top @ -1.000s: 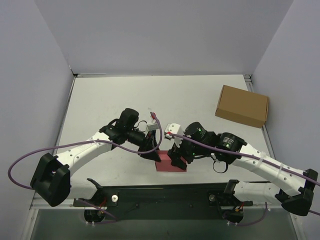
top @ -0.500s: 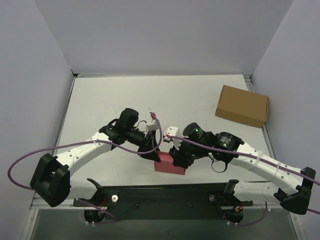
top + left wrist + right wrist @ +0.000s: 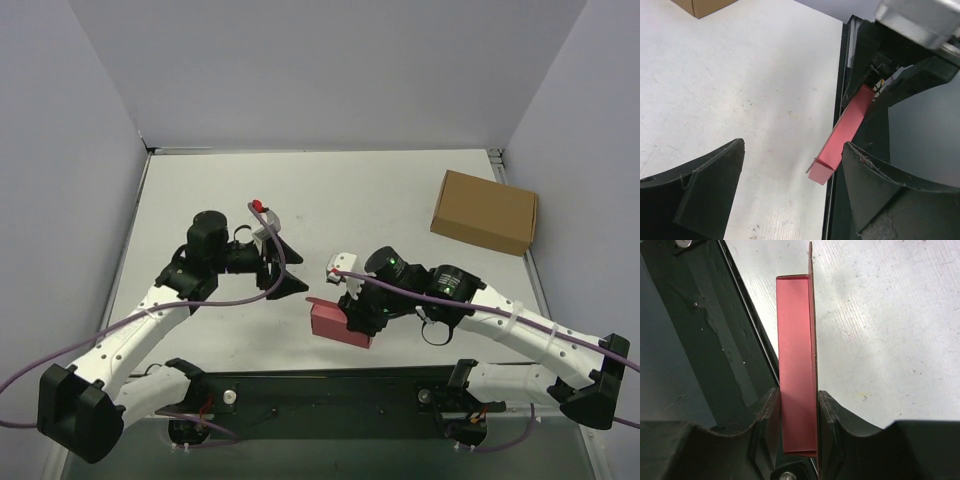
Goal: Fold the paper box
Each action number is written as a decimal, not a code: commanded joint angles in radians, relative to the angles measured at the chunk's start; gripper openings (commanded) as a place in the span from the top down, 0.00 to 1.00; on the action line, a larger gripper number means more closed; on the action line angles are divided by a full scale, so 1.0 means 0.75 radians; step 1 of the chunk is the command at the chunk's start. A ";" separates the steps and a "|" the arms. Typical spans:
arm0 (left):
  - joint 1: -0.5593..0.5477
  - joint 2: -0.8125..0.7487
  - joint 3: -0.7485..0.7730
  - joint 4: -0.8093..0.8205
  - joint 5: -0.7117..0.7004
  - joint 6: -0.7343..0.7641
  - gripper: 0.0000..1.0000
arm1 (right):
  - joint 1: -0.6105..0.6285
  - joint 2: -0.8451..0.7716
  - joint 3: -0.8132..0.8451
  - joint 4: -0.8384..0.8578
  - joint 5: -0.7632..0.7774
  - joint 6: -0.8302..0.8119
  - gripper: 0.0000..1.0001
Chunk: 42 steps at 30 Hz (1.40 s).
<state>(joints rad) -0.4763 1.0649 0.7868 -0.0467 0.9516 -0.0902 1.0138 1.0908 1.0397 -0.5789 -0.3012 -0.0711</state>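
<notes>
White tabletop [image 3: 200, 200] is bounded by grey walls [image 3: 330, 70]. Near its front edge, the paper box [image 3: 333, 324] is pinched by the right pincer [image 3: 354, 312]. The left pincer [image 3: 290, 266] is spread, clear of it. A brown cardboard box [image 3: 485, 211] lies well apart.

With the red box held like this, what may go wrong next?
1. Only the right end effector grips the paper box. The left end effector is open and apart from it, so the thin card may twist or slip.
2. The box is hollow with an open end, so the squeeze may crush it.
3. It is close to the black rail at the near edge of the table. If dropped, it may land off the surface.
</notes>
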 commanded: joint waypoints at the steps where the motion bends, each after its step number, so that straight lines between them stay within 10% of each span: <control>1: -0.007 -0.054 -0.020 0.020 -0.096 0.065 0.14 | -0.055 -0.037 -0.040 0.046 -0.005 0.031 0.81; 28: -0.189 0.045 0.078 -0.095 -0.265 0.231 0.12 | -0.137 -0.047 -0.028 0.052 -0.149 0.019 0.80; 42: -0.204 0.124 0.129 -0.134 -0.175 0.216 0.50 | -0.137 -0.045 -0.036 0.048 -0.147 0.021 0.80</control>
<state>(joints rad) -0.6258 1.1648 0.8356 -0.1684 0.7929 0.0769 0.9157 1.0519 1.0054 -0.5552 -0.3939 -0.0513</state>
